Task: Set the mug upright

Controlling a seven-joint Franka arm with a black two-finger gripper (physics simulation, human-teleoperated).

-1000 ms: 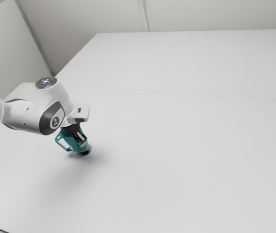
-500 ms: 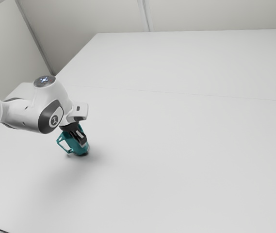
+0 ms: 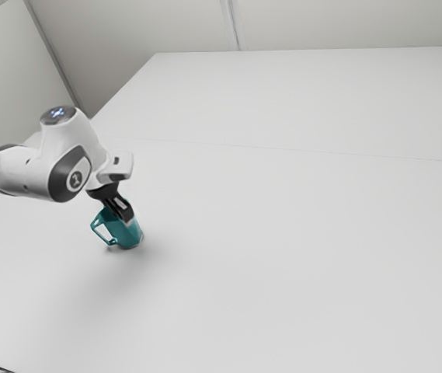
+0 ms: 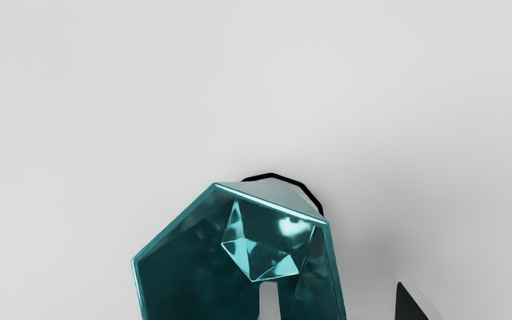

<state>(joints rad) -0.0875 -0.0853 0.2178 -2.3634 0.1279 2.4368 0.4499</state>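
The teal mug (image 3: 133, 238) rests on its base on the white table, looking upright or nearly so, its handle toward the exterior view's left. The black gripper (image 3: 126, 217) slants down at the mug's upper part. In the wrist view the faceted mug (image 4: 185, 271) shows its open mouth and dark inside, with part of its black-edged base beyond the rim. Around one mug wall the gripper (image 4: 340, 304) stands open, one fingertip over the mouth and the other outside, apart from the wall. The handle is hidden there.
The white table (image 3: 283, 256) stretches away on the exterior view's right and front. Behind it lies another white surface (image 3: 298, 101), with pale walls beyond. A dark edge line crosses the exterior view's lower left corner.
The mug has gone from leaning to standing on its base, then stayed put. My gripper has opened, and the hand has drawn up and toward the exterior view's left.
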